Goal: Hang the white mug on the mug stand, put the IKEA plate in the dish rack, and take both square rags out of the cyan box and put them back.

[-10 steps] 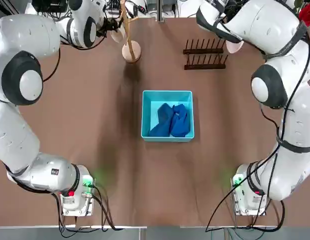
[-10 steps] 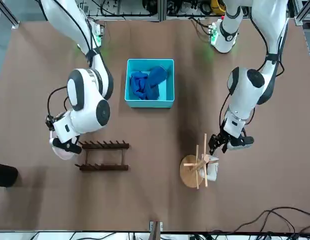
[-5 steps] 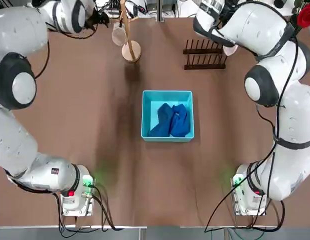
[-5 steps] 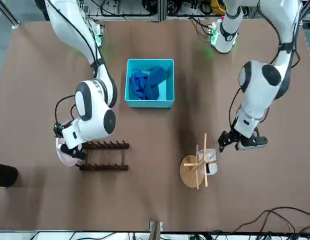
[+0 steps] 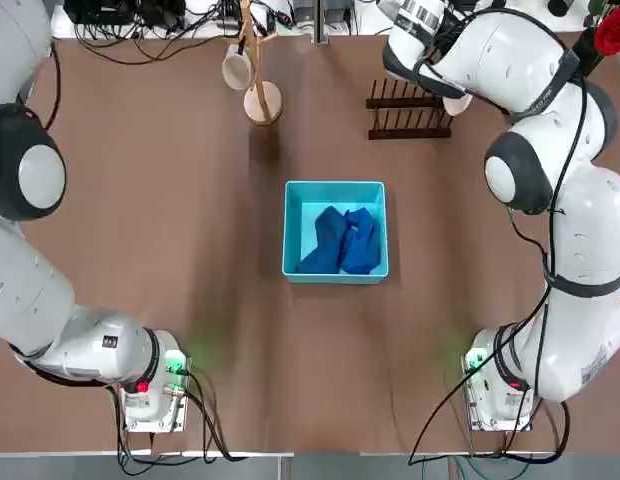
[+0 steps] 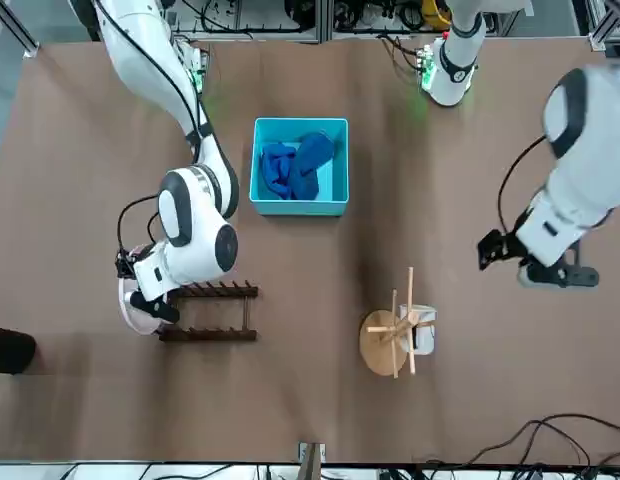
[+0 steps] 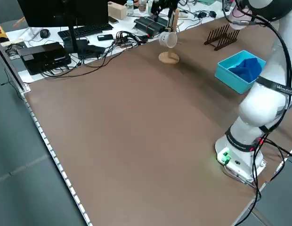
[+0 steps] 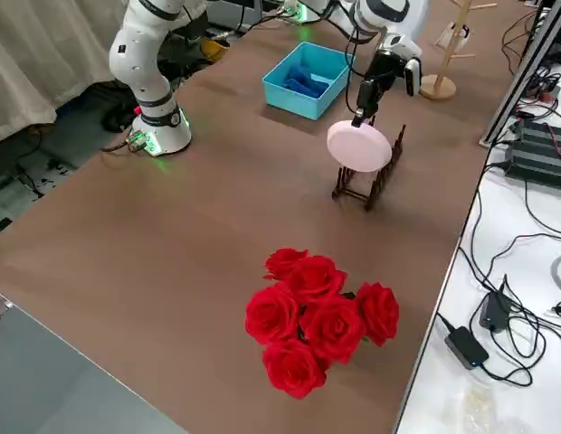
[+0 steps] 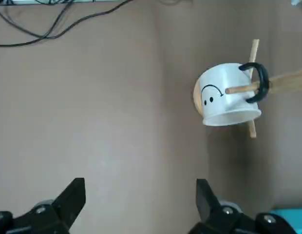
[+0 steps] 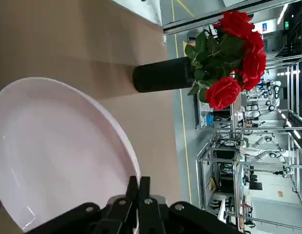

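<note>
Brown table (image 5: 190, 230): mug (image 9: 228, 100) hanging on stand (image 5: 256, 70); left claw (image 9: 141, 204) spread wide, empty; right claw (image 8: 360, 110) pinching plate (image 8: 359, 146) at rack's (image 8: 371, 179) right end.

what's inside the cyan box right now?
Two dark-blue rags lie bunched side by side in the cyan box, filling its middle. Bare floor shows around them; whatever lies beneath the cloth is covered.

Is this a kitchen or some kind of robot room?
Probably a robot lab, not a kitchen. Two white robot arms work at a brown table, a side bench holds a black monitor amid tangled cables, and metal racks with more robots stand behind.
</note>
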Robot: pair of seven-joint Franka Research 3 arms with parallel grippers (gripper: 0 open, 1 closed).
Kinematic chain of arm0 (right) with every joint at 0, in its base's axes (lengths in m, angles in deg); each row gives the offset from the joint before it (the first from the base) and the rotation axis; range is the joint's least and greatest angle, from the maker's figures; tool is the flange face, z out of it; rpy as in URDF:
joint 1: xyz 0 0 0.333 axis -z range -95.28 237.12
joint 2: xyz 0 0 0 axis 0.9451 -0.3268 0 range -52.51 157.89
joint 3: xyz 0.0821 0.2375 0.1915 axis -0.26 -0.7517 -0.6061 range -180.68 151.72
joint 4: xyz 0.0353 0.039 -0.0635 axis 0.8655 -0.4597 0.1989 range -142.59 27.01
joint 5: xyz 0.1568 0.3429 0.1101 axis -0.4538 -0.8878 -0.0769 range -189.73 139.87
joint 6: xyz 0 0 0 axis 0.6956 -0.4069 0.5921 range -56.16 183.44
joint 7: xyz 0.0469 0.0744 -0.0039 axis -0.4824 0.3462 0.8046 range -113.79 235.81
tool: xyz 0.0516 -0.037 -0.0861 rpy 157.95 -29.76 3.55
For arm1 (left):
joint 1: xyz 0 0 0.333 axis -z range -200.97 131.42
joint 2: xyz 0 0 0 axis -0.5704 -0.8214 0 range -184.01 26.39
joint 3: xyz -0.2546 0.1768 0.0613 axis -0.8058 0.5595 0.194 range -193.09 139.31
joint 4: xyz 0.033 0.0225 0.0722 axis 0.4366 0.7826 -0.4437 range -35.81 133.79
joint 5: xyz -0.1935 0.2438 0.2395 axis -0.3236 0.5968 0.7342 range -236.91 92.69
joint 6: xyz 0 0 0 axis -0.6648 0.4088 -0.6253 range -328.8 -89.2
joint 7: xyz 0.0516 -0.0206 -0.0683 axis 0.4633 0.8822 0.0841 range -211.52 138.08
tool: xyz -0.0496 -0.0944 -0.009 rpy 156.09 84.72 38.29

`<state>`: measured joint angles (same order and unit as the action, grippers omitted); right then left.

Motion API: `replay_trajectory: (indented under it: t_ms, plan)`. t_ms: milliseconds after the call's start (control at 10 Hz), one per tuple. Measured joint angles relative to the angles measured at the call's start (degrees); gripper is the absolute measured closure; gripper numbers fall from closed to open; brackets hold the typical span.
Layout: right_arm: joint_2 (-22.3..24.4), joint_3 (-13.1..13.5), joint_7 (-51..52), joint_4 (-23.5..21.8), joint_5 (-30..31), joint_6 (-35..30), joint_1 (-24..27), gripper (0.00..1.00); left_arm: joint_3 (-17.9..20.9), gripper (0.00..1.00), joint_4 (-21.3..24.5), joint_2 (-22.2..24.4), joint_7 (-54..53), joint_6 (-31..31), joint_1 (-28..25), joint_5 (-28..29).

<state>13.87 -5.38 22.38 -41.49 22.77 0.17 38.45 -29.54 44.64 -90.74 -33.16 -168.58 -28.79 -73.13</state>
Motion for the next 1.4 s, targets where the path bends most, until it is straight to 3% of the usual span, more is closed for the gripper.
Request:
replay_trajectory:
  t_ms: [200,500,800,1400]
  plan:
    - [-0.6,0.0,-0.8,0.0,0.0,0.0,-0.6,0.97,0.0,0.00,-6.3,0.3,-0.5,10.0,0.0,0.0]
    - [-1.7,0.2,-1.6,0.0,0.0,0.4,-0.7,0.97,0.8,0.00,-7.8,4.4,-3.6,17.7,0.0,0.0]
    - [-3.2,0.2,-2.7,0.0,0.0,1.1,-0.7,0.97,0.8,0.00,-7.3,5.2,-3.6,18.4,0.2,0.0]
    - [-5.6,0.2,-5.3,0.0,0.0,2.7,-0.7,0.97,0.9,0.00,-7.3,4.8,-3.8,13.9,0.2,0.0]
